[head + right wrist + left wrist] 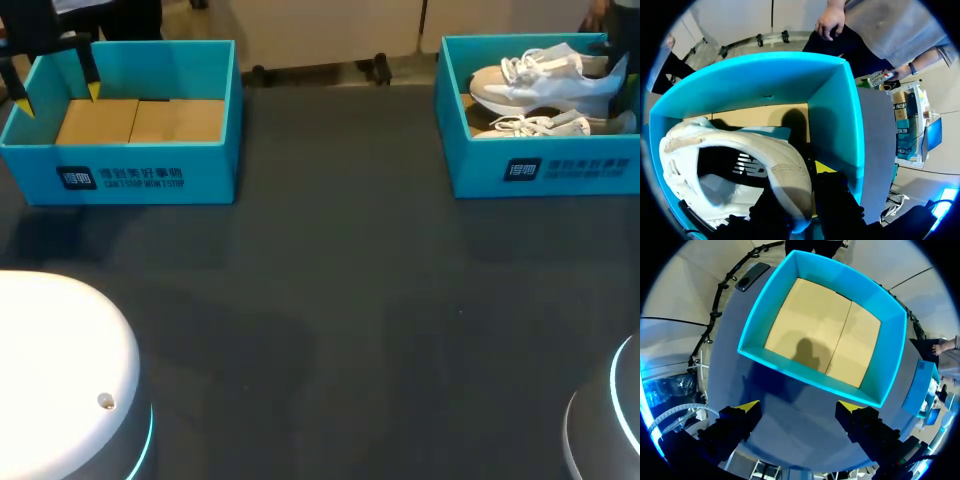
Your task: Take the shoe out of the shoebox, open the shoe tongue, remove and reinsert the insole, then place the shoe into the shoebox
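bench (330, 300): dark grey top | far left: open teal box (150, 175) (brown cardboard floor showing) | far right: second teal box (545, 170), well apart from the first

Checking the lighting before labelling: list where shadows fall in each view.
Head view: the left shoebox throws a shadow on the table in front of it. Left wrist view: a dark shadow sits on its cardboard floor, ahead of the open left gripper. Right wrist view: shadow darkens the right shoebox's floor beside the shoe.
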Action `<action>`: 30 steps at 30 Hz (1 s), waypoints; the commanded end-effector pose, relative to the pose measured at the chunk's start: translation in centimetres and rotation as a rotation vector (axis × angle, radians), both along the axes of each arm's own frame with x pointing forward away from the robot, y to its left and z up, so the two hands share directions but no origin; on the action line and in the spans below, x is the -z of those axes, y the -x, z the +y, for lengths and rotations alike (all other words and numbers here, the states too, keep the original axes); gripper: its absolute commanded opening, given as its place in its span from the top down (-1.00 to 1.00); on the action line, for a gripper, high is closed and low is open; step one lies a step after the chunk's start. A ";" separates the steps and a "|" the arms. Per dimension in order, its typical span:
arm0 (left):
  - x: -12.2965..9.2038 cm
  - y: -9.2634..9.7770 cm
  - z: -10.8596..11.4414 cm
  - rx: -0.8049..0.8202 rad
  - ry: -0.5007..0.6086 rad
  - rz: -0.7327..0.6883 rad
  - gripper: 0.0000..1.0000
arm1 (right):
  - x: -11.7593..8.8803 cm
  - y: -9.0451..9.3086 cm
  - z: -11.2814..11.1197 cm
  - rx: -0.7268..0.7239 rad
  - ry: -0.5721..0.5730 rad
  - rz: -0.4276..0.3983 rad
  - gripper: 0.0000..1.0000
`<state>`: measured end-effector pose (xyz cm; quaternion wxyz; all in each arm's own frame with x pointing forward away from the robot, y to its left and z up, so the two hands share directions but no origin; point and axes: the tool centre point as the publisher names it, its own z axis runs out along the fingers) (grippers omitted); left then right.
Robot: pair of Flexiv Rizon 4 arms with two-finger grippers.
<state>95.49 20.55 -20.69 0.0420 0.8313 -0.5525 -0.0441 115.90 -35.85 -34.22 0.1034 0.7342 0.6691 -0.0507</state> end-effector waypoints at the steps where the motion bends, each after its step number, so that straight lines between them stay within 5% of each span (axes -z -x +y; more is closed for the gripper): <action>1: -0.1 0.0 0.0 0.001 -0.002 0.001 -1.00 | 0.4 -1.1 -0.1 0.002 -0.004 0.012 1.00; 30: -0.1 0.0 0.0 0.001 -0.002 0.001 -1.00 | 2.9 -3.0 0.6 0.041 -0.023 0.070 1.00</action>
